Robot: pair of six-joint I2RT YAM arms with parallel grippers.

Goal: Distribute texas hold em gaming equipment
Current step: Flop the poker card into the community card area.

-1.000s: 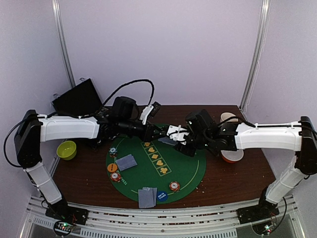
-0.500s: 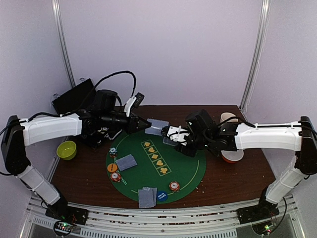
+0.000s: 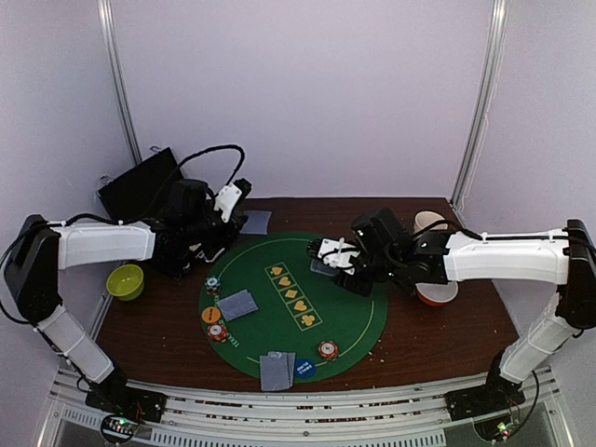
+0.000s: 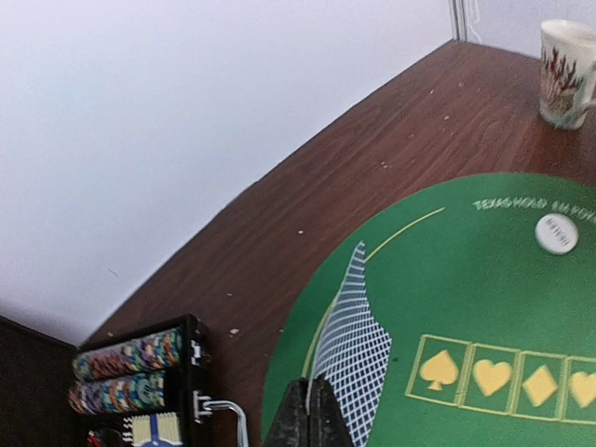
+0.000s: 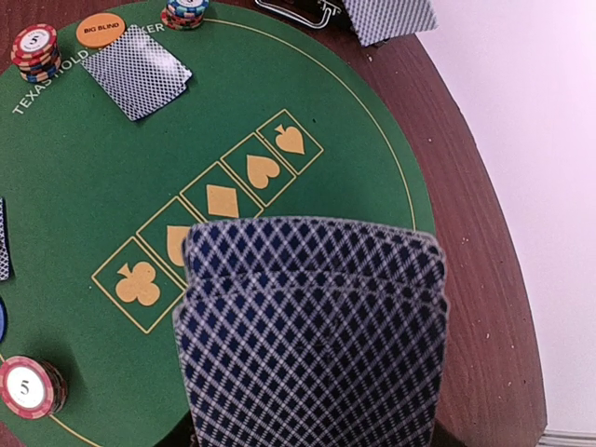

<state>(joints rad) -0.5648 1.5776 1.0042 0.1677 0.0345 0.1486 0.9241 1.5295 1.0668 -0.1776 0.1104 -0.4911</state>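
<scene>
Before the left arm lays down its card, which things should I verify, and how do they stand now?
1. Left hand shut on the single card: ok.
2. Exactly one card pinched, not two: cannot tell.
3. Right hand gripping the fanned cards: ok.
4. Green mat bare right beside the single card: ok.
5. Two seats served, left cards and near cards lying on the mat: ok.
6. Left arm free of the chip case: cannot tell.
</scene>
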